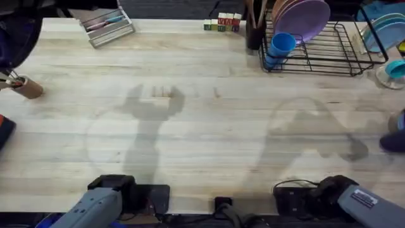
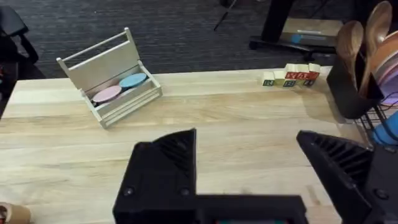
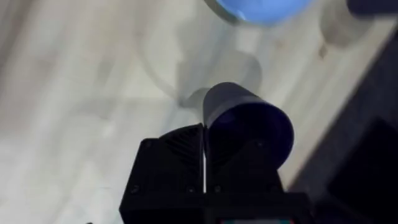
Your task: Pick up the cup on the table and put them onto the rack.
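My right claw [image 3: 204,134] is pinched almost together on the wall of a dark cup [image 3: 249,121], held up over the right edge of the bench [image 1: 190,126] — a teal bowl [image 1: 395,68] sits just beyond it. My left claw [image 2: 249,168] hangs with its fingers spread wide over bare planks. Farther back, a blue cup [image 1: 281,45] sits in the front left corner of the rack [image 1: 335,54], beside the utensil holder [image 1: 255,28] — a purple plate [image 1: 304,19] stands behind it.
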